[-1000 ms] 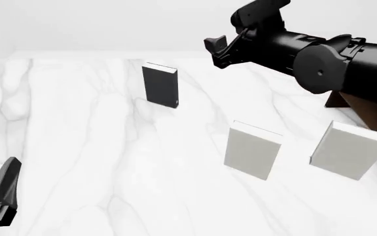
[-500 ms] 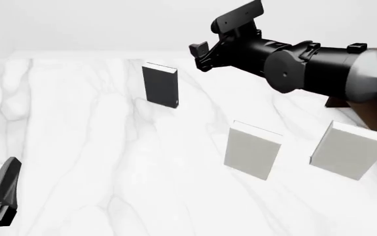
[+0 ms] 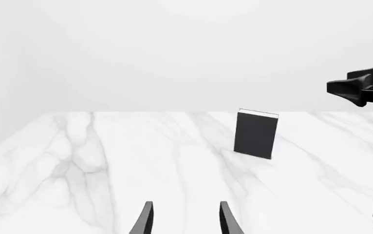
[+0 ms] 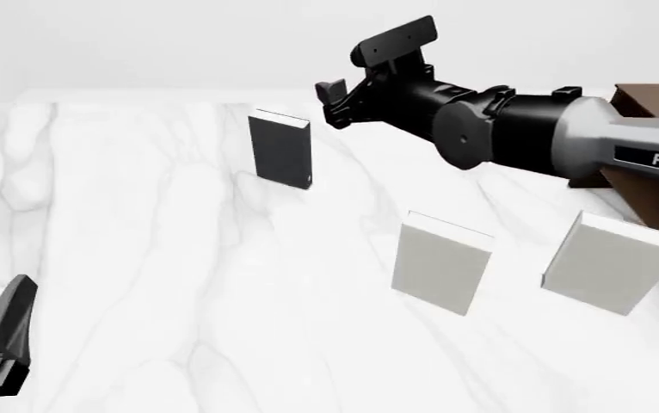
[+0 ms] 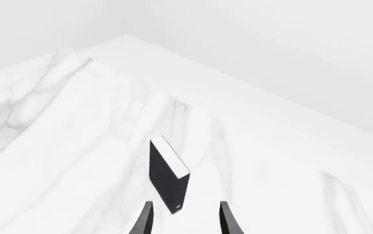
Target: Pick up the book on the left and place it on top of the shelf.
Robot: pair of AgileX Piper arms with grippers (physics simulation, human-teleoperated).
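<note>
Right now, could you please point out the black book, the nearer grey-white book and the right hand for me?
black book (image 4: pixel 280 160): front view, on its dark front cover.
nearer grey-white book (image 4: pixel 441 264): front view, middle of its pale front cover.
right hand (image 4: pixel 338 96): front view, midway between its fingertips.

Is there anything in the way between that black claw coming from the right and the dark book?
No. In the right wrist view, the right tool looks straight at the book with only bare marble table between them.
</note>
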